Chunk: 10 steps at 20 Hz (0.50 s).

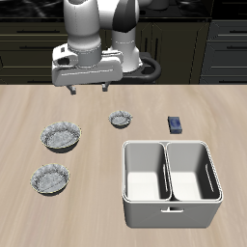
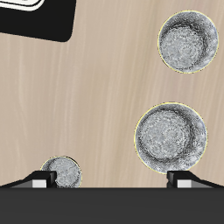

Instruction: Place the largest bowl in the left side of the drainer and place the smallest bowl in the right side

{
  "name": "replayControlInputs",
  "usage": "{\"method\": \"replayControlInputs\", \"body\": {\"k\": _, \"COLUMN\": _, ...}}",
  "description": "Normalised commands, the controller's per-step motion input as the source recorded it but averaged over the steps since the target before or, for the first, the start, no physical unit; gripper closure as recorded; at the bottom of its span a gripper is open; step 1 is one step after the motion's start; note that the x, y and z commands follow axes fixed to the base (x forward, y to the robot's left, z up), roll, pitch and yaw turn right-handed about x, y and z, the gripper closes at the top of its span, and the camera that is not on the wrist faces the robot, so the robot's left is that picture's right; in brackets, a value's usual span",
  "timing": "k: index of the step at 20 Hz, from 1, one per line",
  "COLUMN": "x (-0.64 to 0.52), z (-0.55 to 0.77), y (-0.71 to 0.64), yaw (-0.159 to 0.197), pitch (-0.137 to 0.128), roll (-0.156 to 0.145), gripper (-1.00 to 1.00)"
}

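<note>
The largest bowl [image 1: 60, 136], wide with a darker, deeper inside, sits on the table behind the paler bowl; it also shows in the wrist view [image 2: 171, 136]. The smallest bowl [image 1: 121, 119] stands farther back near the table's middle, and shows in the wrist view [image 2: 61, 171] beside one fingertip. The drainer [image 1: 170, 198], a light grey two-compartment tub, stands near the front edge with both compartments empty. My gripper [image 1: 87, 90] hangs open and empty above the table, behind the largest bowl and beside the smallest bowl. Its fingertips [image 2: 39, 179] are wide apart.
A paler, speckled, shallower bowl [image 1: 50, 178] [image 2: 187, 42] lies nearer the front edge. A small dark blue block [image 1: 176, 124] lies behind the drainer. A dark rounded-cornered shape [image 2: 35, 22] shows at the edge of the wrist view.
</note>
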Motion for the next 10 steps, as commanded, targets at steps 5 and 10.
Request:
{"method": "replayControlInputs", "body": {"k": 5, "x": 0.14, "z": -0.15, "y": -0.29, "yaw": 0.017, "pitch": -0.002, "roll": -0.026, "gripper": -1.00}}
{"method": "replayControlInputs", "body": {"k": 10, "x": 0.03, "z": -0.19, "y": -0.07, "yaw": -0.013, "pitch": 0.012, "roll": 0.002, "gripper": -1.00}}
